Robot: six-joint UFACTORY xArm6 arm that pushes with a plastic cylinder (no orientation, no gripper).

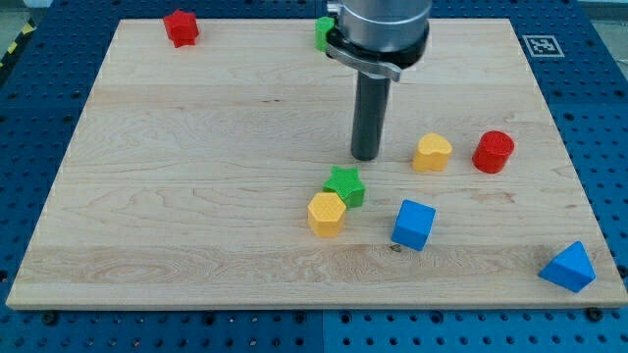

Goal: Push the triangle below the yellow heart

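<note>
While my tip (365, 157) rests on bare board, touching nothing, between the green star (344, 184) and yellow heart (432, 153), the blue triangle (568, 267) sits well apart, near the bottom-right corner.

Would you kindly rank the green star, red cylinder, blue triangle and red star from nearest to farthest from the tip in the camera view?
From my tip:
1. Green star, just below-left.
2. Red cylinder, to the view's right.
3. Red star, top left corner.
4. Blue triangle, bottom right corner.
</note>
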